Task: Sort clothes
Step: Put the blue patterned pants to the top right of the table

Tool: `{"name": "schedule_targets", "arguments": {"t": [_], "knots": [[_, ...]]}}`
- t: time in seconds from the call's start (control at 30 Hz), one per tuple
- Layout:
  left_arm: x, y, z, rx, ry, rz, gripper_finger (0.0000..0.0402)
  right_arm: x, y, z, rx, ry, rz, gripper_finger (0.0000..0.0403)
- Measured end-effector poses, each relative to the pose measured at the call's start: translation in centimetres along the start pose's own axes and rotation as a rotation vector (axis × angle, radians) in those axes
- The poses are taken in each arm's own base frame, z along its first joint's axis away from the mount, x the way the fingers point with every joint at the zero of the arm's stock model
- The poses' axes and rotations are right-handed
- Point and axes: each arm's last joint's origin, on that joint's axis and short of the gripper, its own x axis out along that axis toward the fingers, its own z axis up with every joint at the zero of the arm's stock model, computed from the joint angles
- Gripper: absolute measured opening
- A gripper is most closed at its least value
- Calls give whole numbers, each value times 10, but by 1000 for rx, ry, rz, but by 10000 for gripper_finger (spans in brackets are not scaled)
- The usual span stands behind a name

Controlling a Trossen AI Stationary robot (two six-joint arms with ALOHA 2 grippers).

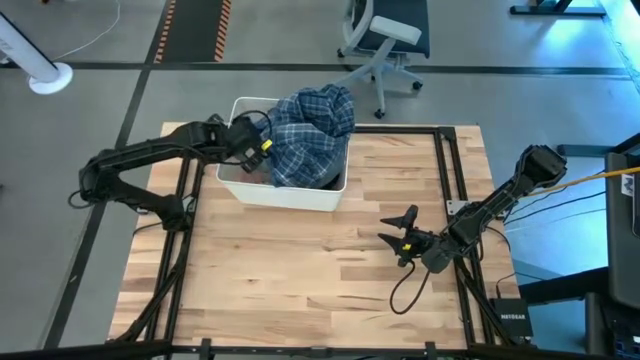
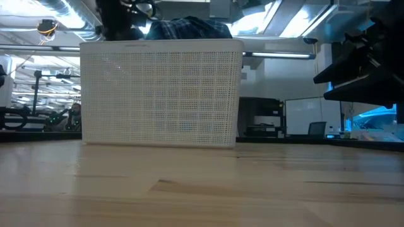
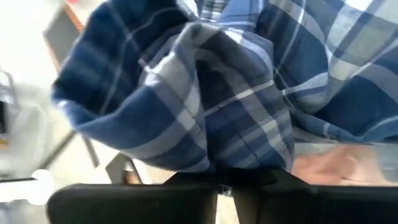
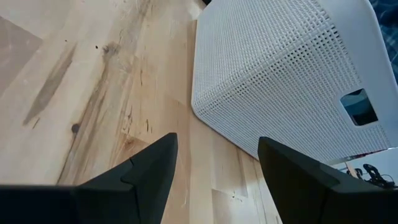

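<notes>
A large blue-white plaid shirt [image 1: 312, 132] is heaped in a white plastic bin [image 1: 245, 185] and spills over the bin's far right rim. It rises above the rim in the low view [image 2: 189, 28]. My left gripper [image 1: 256, 148] is over the bin's left part, shut on the shirt [image 3: 186, 93]. A pale pink piece [image 3: 329, 163] shows under the shirt. The other clothes are hidden. My right gripper [image 1: 402, 236] is open and empty over the table, right of the bin; it also shows in its own wrist view [image 4: 214, 168]. My left gripper pinches a bunched fold of the plaid shirt [image 3: 242, 155] between its two fingers, several layers together. It comes from the table's left side, over the bin's left rim. The shirt's bulk lies on the bin's contents and on its far rim.
The bin [image 2: 161, 91] stands at the table's far middle; its perforated wall [image 4: 280, 68] faces my right gripper. Bare wooden table [image 1: 300, 270] lies in front of the bin. A black frame rail [image 1: 445, 170] runs along the right side. An office chair [image 1: 385, 40] stands beyond the table.
</notes>
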Motion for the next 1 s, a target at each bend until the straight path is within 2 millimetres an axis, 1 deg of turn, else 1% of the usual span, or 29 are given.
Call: {"name": "schedule_targets", "arguments": {"t": [0.13,0.27,0.4,0.53,0.73,0.83,0.9,1.0], "knots": [[3,4,-2,-54,46,-66,56,0,0,0,0,0,0,243],[0,12,-4,-84,116,-107,105,0,0,0,1,0,0,243],[-12,21,-3,-100,187,-200,149,0,0,0,0,0,0,243],[-32,31,4,-118,194,-285,172,0,0,0,-1,1,-5,243],[-68,53,25,-204,46,-329,177,0,-1,0,0,4,-17,244],[-82,62,34,-259,-47,-341,175,0,0,0,3,3,-16,243],[-90,65,42,-305,-141,-366,177,0,0,0,3,3,-16,243],[-98,64,58,-346,-307,-414,177,0,0,0,4,3,-17,243]]}}
